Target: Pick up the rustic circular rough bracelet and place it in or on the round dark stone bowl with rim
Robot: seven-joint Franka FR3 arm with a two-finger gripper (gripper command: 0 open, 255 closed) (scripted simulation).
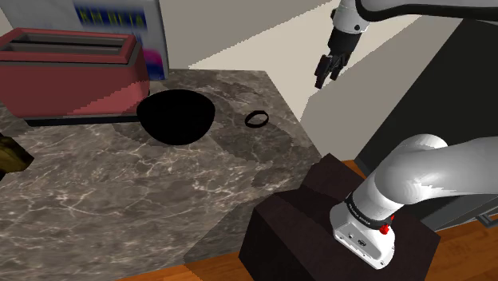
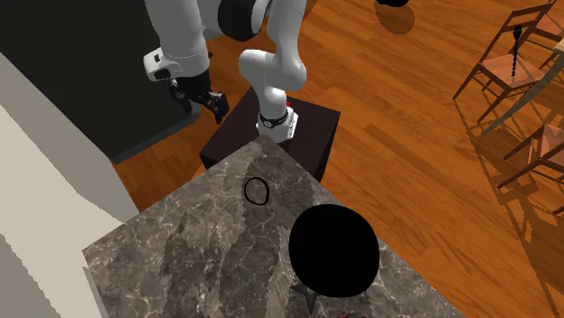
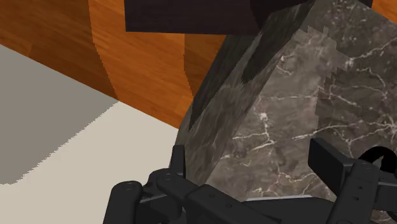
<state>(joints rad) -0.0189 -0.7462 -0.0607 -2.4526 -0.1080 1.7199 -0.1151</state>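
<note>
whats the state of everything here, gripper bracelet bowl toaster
gripper: open, empty, raised in the air, away from the bracelet
bracelet: lying flat on the counter, not held, apart from the bowl
bowl: upright on the counter, bracelet not in it
toaster: upright, nothing sticking out of its slots

My all-black two-finger claw (image 3: 248, 156) is spread wide, its fingers (image 3: 343, 178) well apart and clasping nothing. Beyond them I see a dark grey marble countertop with white veins (image 3: 299, 95). Past its edge lie an orange-brown wooden floor (image 3: 127, 57), a plain beige surface (image 3: 95, 172) and a dark brown box (image 3: 191, 14).
</note>
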